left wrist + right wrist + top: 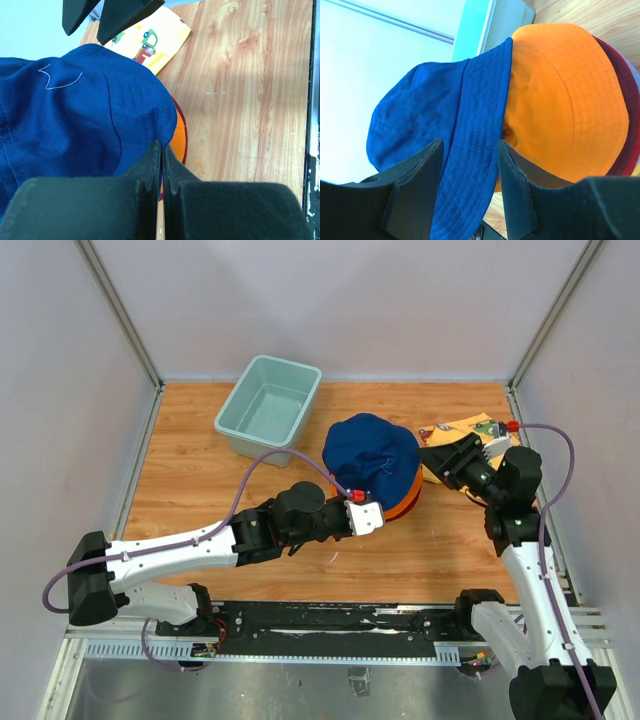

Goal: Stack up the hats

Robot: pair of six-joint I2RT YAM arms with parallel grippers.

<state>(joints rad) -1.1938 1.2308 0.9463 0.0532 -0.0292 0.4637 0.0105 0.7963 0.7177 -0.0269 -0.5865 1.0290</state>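
A navy hat (pixel 370 458) lies on top of a pile of hats, covering most of an orange hat (pixel 405 502). In the right wrist view the orange hat (pixel 565 105) sits over a maroon one (pixel 621 75), with lavender and red rims at the edge. My left gripper (pixel 362 510) is shut on the navy hat's near brim (pixel 150 130), as the left wrist view shows (pixel 162 150). My right gripper (pixel 432 462) is open at the pile's right side; its fingers (pixel 417 170) straddle the navy brim (pixel 470 165) without closing on it.
A teal tub (pixel 268 405) stands at the back left of the wooden table. A flat yellow cloth printed with cars (pixel 470 430) lies under my right gripper at the back right. White walls close the table on three sides.
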